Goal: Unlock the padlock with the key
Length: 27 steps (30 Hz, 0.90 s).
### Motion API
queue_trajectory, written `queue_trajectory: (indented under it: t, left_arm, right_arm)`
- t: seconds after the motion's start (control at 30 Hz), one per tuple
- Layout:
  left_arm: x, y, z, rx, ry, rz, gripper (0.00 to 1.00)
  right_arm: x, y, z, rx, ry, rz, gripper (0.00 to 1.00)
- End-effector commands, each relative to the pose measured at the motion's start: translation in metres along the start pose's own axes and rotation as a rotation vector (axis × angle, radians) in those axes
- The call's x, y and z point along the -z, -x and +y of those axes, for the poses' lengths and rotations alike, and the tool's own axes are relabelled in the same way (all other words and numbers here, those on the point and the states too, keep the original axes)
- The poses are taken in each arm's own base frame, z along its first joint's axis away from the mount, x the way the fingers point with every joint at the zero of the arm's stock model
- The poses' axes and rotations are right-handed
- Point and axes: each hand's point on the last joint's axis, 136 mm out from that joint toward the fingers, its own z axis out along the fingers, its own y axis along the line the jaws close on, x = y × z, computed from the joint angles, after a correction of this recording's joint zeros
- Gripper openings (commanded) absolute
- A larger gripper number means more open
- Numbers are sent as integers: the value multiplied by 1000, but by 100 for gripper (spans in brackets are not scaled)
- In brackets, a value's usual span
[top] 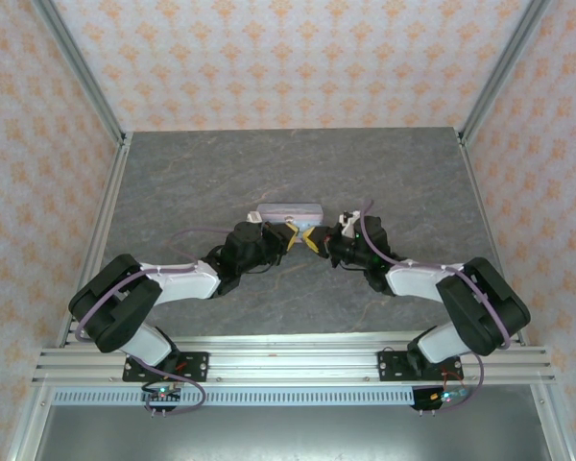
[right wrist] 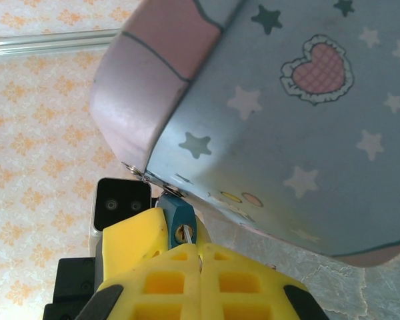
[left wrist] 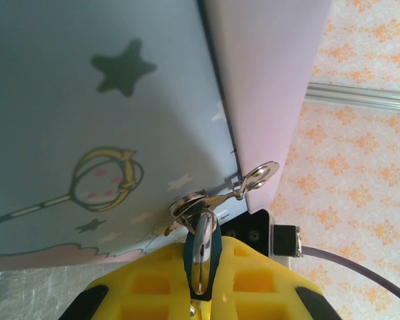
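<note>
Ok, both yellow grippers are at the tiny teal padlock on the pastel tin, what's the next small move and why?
Probably a twist of the right wrist: the right gripper sits shut against the brassy end of the tiny teal-blue padlock, and the left gripper clamps its body, steadying it.

The right pincer point(right wrist: 195, 248) has its yellow fingers point(right wrist: 140, 247) pressed together. At their tips sits the small teal-blue padlock point(right wrist: 175, 215), its brassy face toward the camera (whether a key sits in it is too small to tell). Just above the padlock, a metal hasp point(right wrist: 147, 175) lies on the edge of the pastel tin point(right wrist: 287, 133), blue with stars and a heart, which looms over the pincer. A black-and-white camera block point(right wrist: 120, 207) stands left of the fingers. Grey table point(right wrist: 367, 293) shows to the right.
</note>
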Motion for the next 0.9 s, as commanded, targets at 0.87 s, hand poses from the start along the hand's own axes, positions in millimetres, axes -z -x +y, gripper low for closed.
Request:
queue_trajectory:
  t: [0.87]
  left_arm:
    - [13, -40, -43, 21, -139, 131, 0]
  right_arm:
    - [-19, 21, 17, 119, 31, 26, 0]
